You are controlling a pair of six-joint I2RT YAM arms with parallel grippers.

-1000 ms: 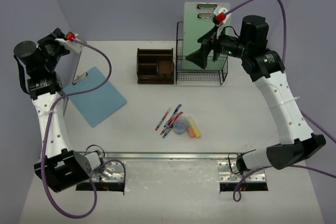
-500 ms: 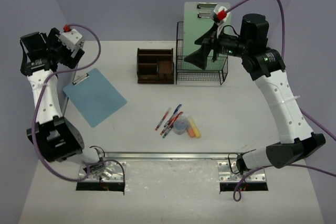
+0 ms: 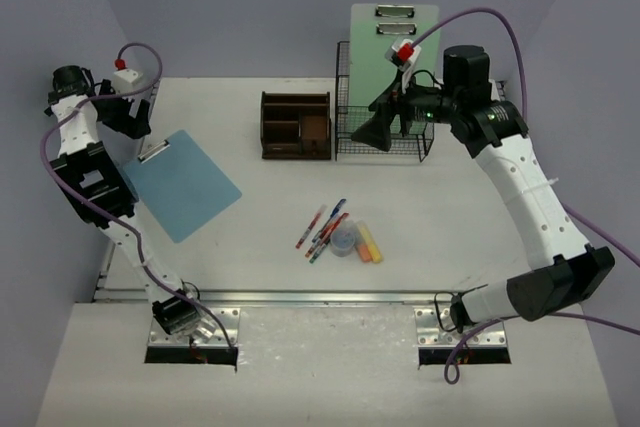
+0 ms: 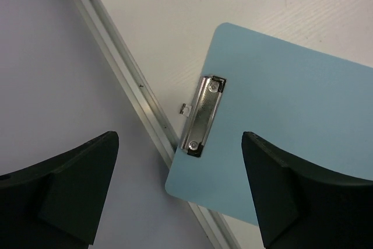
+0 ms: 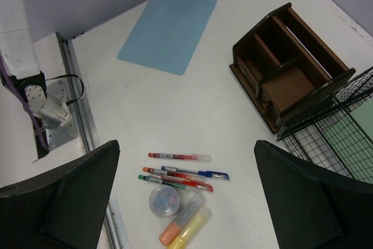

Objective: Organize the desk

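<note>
**Both hands open over a white tabletop with loose items on it**

From overhead I see the white tabletop (image 3: pixel 470 217) filling the middle of the enclosure, shut in at the back and on both sides by plain lavender-grey walls (image 3: pixel 250 7). A metal rail (image 3: pixel 320 297) runs along its near edge, with mounting plates (image 3: pixel 195 332) where the arms are bolted.

At the back sits a dark-brown wooden organizer (image 3: pixel 296 125). Just to its right is a black wire-mesh rack (image 3: pixel 385 142), with a green clipboard (image 3: pixel 393 47) standing upright in it.

Near the centre lie a few pens (image 3: pixel 322 227), a small round container (image 3: pixel 343 239) and two highlighters (image 3: pixel 368 244), all close together.

A blue clipboard (image 3: pixel 180 184) lies flat at the left edge. In my left wrist view one corner of it overlaps the side rail (image 4: pixel 116 68), and its metal clip (image 4: pixel 201 115) sits close to that rail.

The left hand (image 4: pixel 180 196) hovers above the clip end, fingers spread wide with nothing between them. The right hand (image 5: pixel 186 202) hangs in the air by the rack's front left corner. It is spread just as wide and holds nothing.
</note>
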